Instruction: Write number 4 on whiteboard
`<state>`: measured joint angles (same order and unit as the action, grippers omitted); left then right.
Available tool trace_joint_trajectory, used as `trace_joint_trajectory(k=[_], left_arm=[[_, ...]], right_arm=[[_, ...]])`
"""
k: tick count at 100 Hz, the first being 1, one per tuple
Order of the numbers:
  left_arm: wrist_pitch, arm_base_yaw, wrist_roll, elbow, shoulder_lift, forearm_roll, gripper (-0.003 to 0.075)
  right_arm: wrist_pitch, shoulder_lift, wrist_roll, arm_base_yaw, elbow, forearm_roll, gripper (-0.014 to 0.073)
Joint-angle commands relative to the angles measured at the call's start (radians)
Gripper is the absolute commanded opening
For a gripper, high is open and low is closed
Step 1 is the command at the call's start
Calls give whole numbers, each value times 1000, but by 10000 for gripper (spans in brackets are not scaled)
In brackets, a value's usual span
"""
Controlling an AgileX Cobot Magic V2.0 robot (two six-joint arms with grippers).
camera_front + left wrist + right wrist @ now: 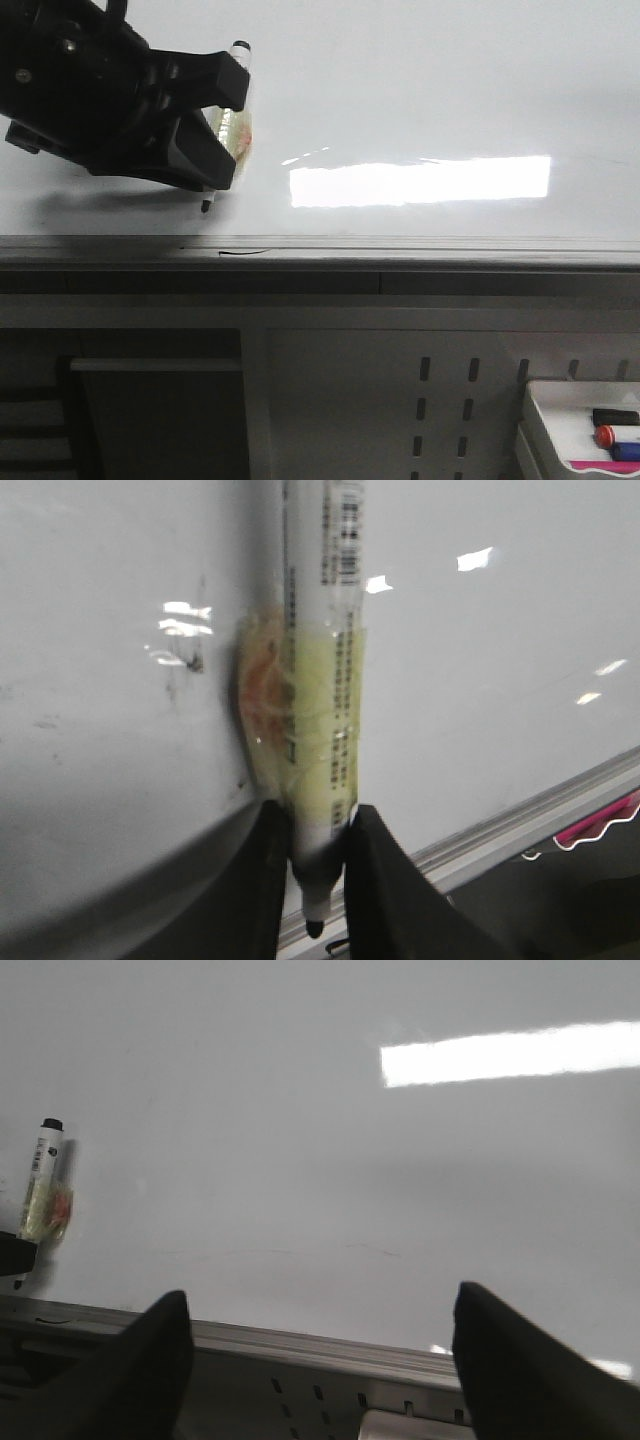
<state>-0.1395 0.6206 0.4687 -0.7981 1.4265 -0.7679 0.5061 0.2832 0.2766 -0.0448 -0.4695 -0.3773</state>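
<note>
The left claw (215,140) is clamped on a marker (320,710), its two black fingers (385,890) pinching the barrel just above the tip, with a band of yellowish tape around the barrel higher up. The marker's long axis runs steeply down toward the whiteboard (420,90), tip lowest, hovering near the board's near edge and its grey rim (400,245); whether the tip touches the surface cannot be told. Bare board lies ahead and to the right of the tip, so the strokes would have to travel that way. The right claw (315,1360) hangs wide and empty, well apart over the same rim. No number 4 shows yet, only faint grey smudges. Glare washes out mid-board, and the left arm is cut off.
</note>
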Motion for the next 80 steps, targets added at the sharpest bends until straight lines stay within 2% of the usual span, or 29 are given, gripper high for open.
trace_joint_trajectory(k=[1, 10, 16, 36, 48, 67, 80], left_arm=[[40, 13, 3, -32, -44, -4, -20], [8, 37, 48, -32, -75, 50, -20], [-24, 56, 92, -32, -98, 88, -20], [-144, 164, 402, -34, -183, 217, -20], [-159, 228, 518, -34, -226, 312, -20], [-161, 296, 566, -34, -277, 461, -20], [-168, 322, 566, -34, -286, 530, -20]], right_arm=[[-66, 20, 12, -17, -37, -4, 489], [-41, 23, 22, -63, -46, -4, 489], [-4, 39, 78, -95, -64, -4, 489], [38, 151, 265, -236, -138, -69, 489], [47, 240, 380, -327, -185, -146, 489], [65, 360, 594, -466, -241, -230, 489], [52, 430, 632, -535, -255, -244, 489]])
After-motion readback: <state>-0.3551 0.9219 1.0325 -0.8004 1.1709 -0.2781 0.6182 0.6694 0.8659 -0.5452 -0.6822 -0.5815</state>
